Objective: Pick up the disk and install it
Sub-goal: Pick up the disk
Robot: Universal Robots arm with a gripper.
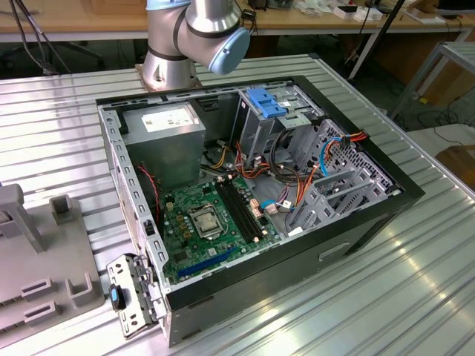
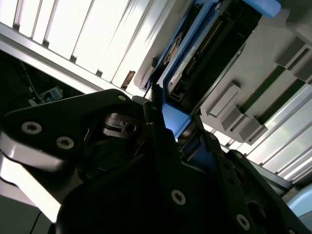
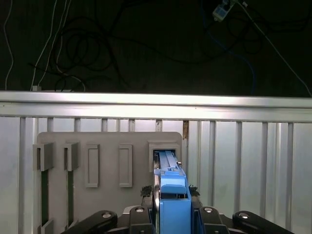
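1. Disk (image 3: pixel 168 163): grey metal in a blue plastic frame. We found it standing on edge in a slot of a grey holder (image 3: pixel 97 146), the slot nearest one edge of that holder. Its far end sat inside the slot and its blue end tab faced the tool.

2. Tool (image 3: pixel 173 195): black, two fingers (image 2: pixel 151 114). In both wrist views we recorded it clamped on the disk's blue end tab, one finger against each flat side.

3. Holder: flat, grey, with several upright slots. It lay on the ribbed metal surface (image 1: pixel 371 297). In the exterior view it sat at the exterior view's left, apart from the computer case (image 1: pixel 401 200).

4. Computer case: black, lying on its side on the same surface, open upward. Inside we noted a green circuit board (image 1: pixel 200 222), a grey power box (image 1: pixel 163 133), a grey drive bay topped by a blue bracket (image 1: pixel 267 100), and loose coloured wires (image 1: pixel 297 193).

5. Arm (image 1: pixel 200 30): silver and pale blue. Its base stood on the surface just beyond the case.
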